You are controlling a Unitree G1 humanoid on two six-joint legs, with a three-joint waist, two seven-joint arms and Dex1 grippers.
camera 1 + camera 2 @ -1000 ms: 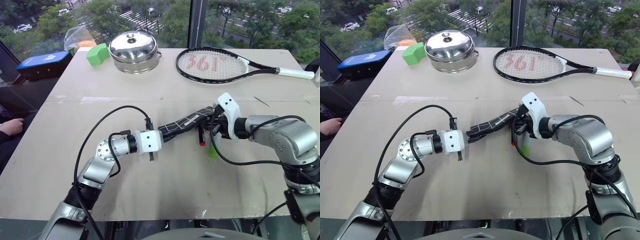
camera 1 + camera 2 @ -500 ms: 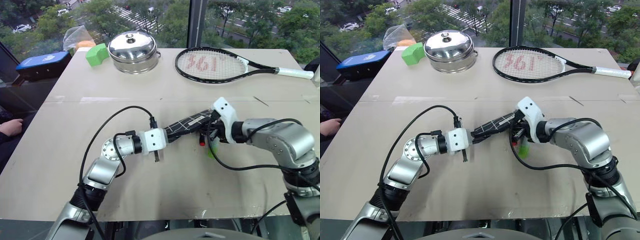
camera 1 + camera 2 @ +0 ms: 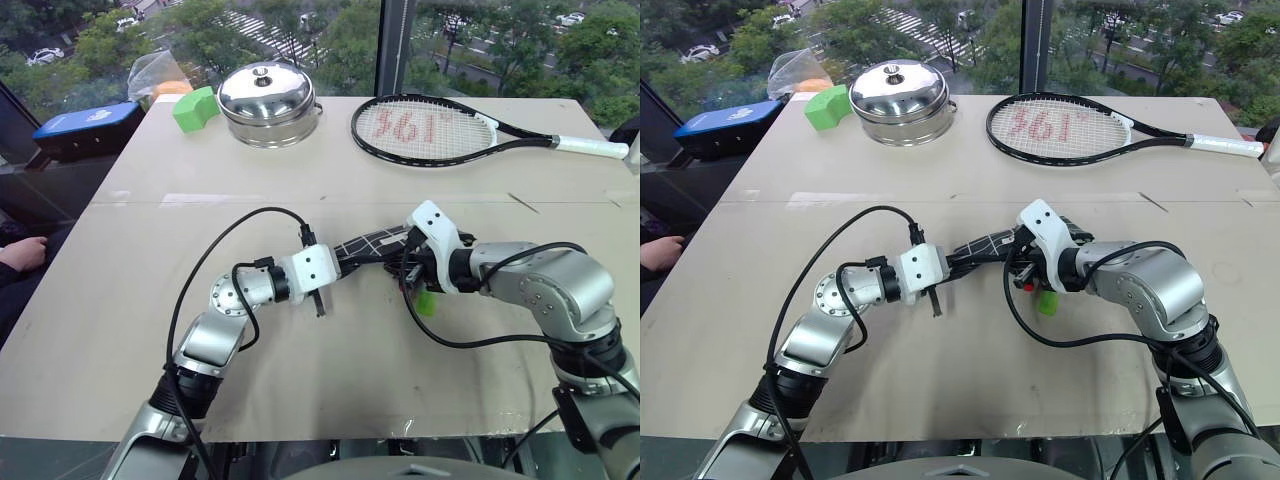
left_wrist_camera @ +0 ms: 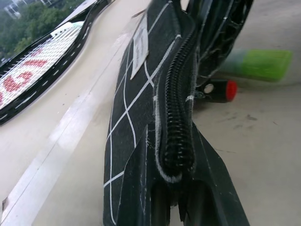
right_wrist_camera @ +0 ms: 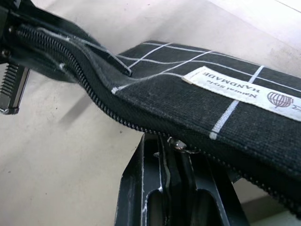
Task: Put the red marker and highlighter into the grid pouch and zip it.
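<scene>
The left gripper [image 3: 338,266] was clenched on 1 end of the grid pouch [image 3: 370,245], and the right gripper [image 3: 412,262] was clenched on its zipper edge at the pull, partway along, with the pouch reaching on past it above the table [image 3: 300,180]. Just beneath the right gripper, the red marker [image 4: 220,90] and the highlighter [image 4: 256,64] lay side by side on the table, outside the pouch. Well beyond both grippers sat a steel pot [image 3: 267,101], a green block [image 3: 194,108] and a tennis racket [image 3: 440,130].
</scene>
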